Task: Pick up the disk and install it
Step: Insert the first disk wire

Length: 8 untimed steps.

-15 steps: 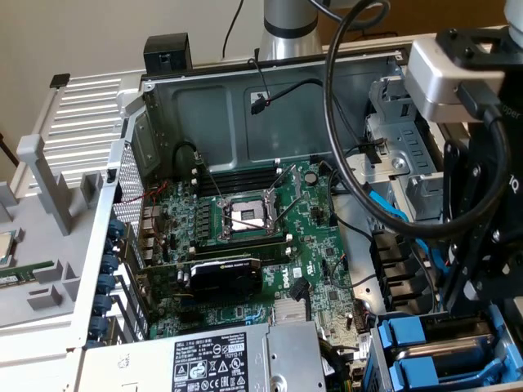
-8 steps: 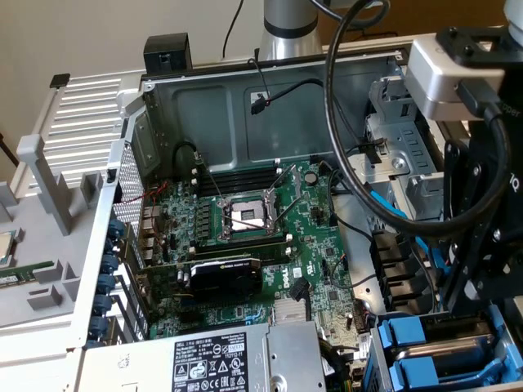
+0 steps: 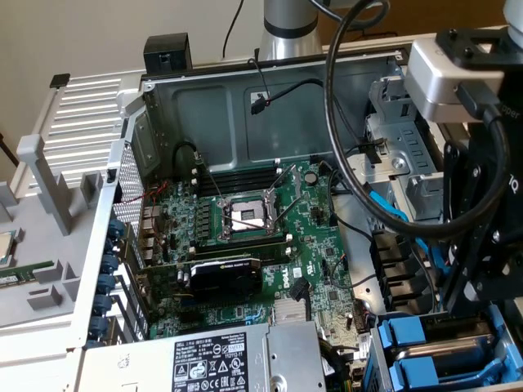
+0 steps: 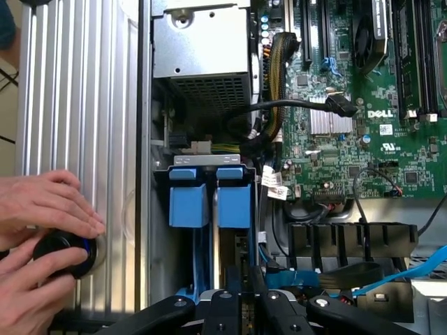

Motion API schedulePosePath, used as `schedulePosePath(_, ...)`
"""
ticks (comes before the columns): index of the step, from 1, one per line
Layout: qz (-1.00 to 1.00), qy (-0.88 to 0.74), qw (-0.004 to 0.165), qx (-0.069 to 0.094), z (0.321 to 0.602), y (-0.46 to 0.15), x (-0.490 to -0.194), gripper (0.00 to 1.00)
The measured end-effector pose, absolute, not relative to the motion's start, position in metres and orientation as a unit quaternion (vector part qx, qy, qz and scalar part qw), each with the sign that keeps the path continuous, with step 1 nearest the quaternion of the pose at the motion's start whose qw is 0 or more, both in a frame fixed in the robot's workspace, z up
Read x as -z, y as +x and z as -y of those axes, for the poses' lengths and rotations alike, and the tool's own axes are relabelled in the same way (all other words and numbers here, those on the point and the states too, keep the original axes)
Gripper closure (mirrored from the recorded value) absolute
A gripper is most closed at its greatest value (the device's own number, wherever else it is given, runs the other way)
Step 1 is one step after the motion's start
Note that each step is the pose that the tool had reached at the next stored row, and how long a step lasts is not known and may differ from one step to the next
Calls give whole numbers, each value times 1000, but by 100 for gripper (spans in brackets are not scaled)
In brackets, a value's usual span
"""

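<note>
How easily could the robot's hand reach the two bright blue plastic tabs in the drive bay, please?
Probably yes: the hand hangs over the blue tabs with nothing crossing between; the person's hands rest aside.

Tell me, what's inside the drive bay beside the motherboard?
Two blue drive carriers stand side by side. The gripper covers part of them; what they hold is hidden.

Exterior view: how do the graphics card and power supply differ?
The graphics card is black and smaller; the power supply is a bigger grey box with a black-and-white sticker. The card stands on the motherboard; the supply sits beside it. Both are inside the case.
</note>
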<state>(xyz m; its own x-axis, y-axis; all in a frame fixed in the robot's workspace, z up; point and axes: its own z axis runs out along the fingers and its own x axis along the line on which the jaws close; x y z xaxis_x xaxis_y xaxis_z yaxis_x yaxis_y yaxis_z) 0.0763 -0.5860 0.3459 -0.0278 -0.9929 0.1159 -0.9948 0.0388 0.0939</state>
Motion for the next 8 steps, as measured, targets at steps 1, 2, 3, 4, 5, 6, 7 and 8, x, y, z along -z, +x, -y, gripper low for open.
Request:
schedulePosePath(1, 717, 693, 75, -7, 586, 76, -346, 83)
schedulePosePath(2, 717, 693, 75, -7, 586, 76, -346, 83)
schedulePosePath(3, 717, 693, 75, -7, 586, 76, -346, 83)
schedulePosePath(4, 717, 693, 75, -7, 586, 76, -346, 83)
schedulePosePath(5, 717, 693, 75, -7, 586, 76, -345, 83)
schedulePosePath(6, 717, 693, 74, -7, 586, 76, -345, 83)
schedulePosePath(7, 717, 693, 75, -7, 586, 76, -345, 83)
schedulePosePath(8, 717, 693, 75, -7, 586, 76, -345, 83)
